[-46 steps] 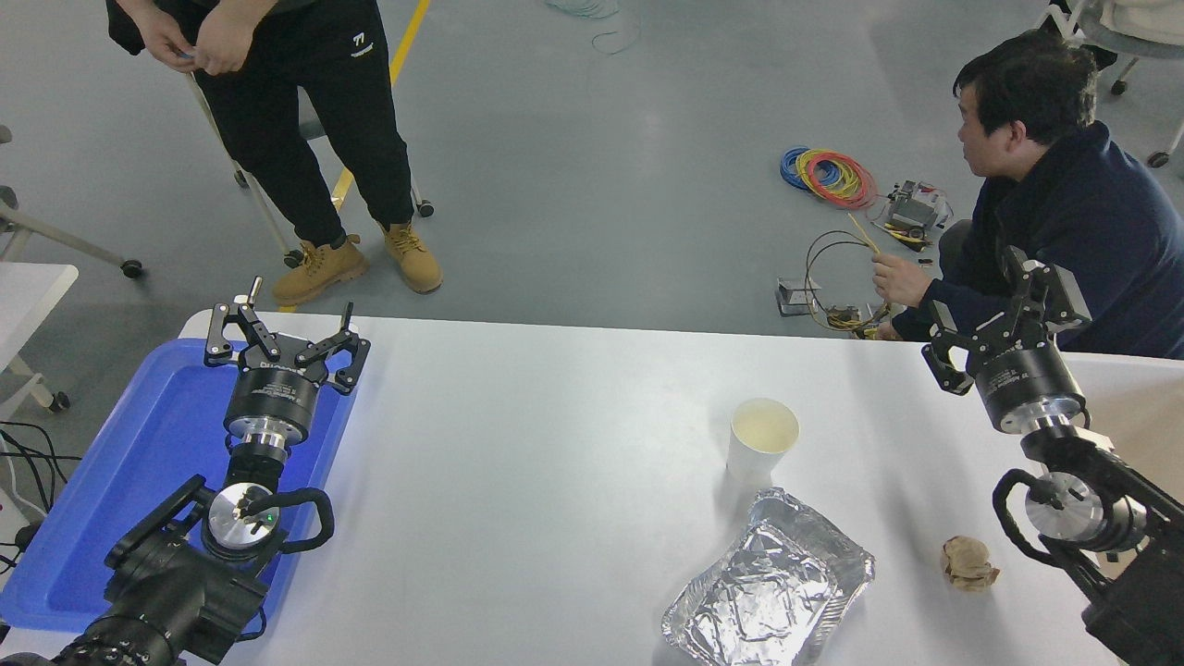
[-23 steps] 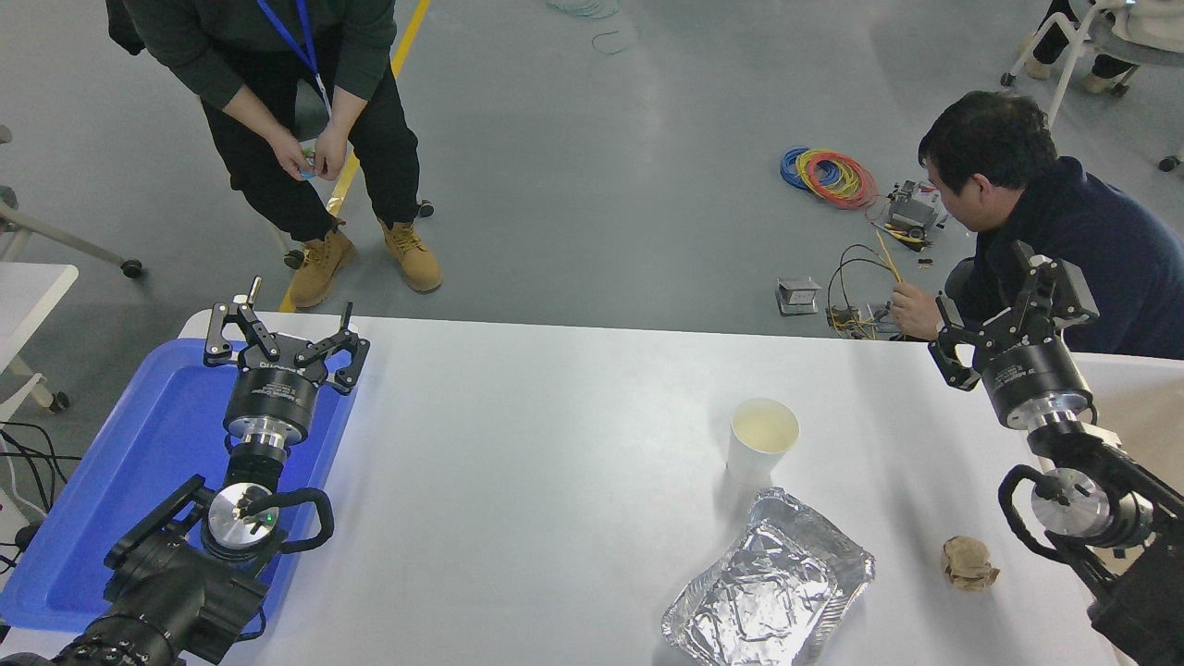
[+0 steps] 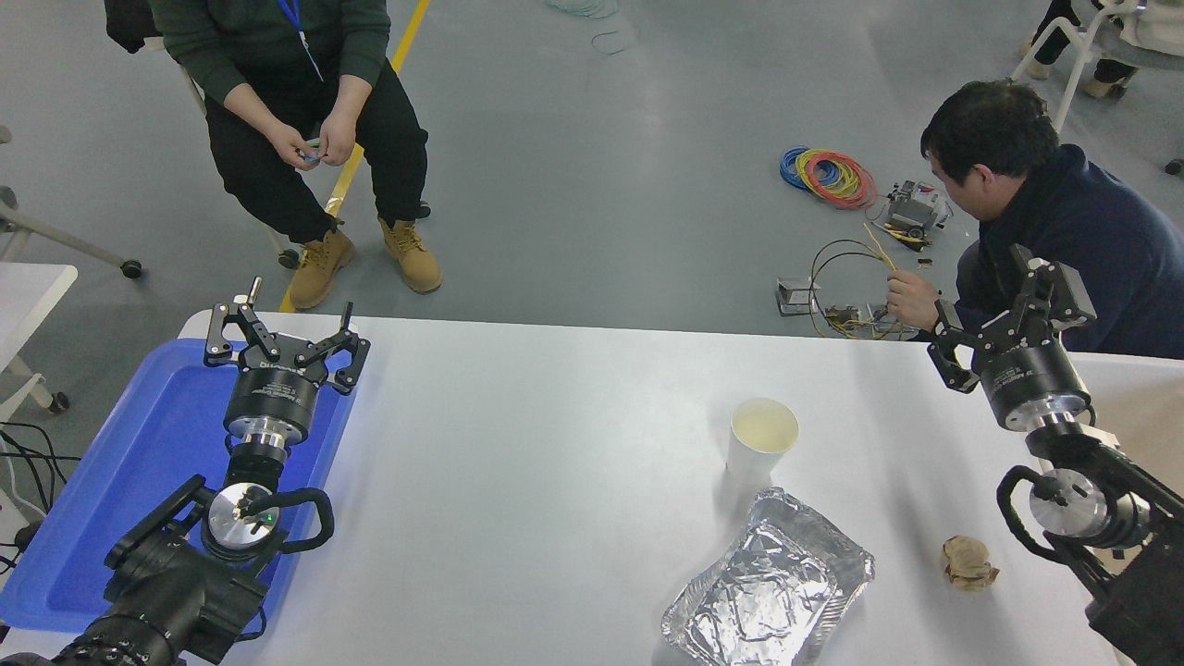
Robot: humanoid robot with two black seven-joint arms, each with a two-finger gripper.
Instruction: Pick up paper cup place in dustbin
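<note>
The paper cup stands upright and empty on the white table, right of centre. My right gripper is open and empty, held above the table's far right edge, well to the right of the cup and farther back. Behind the right arm, a beige-tan patch at the right edge is the inside of the dustbin, mostly hidden. My left gripper is open and parked over the blue tray at the lower left.
A crumpled silver foil tray lies just in front of the cup. A brown paper ball lies to its right. One person sits beyond the far left edge, another crouches at the far right beside cables on the floor.
My right gripper has shifted slightly to the right and stays open. The person at the far left has sat down. The cup has not moved.
</note>
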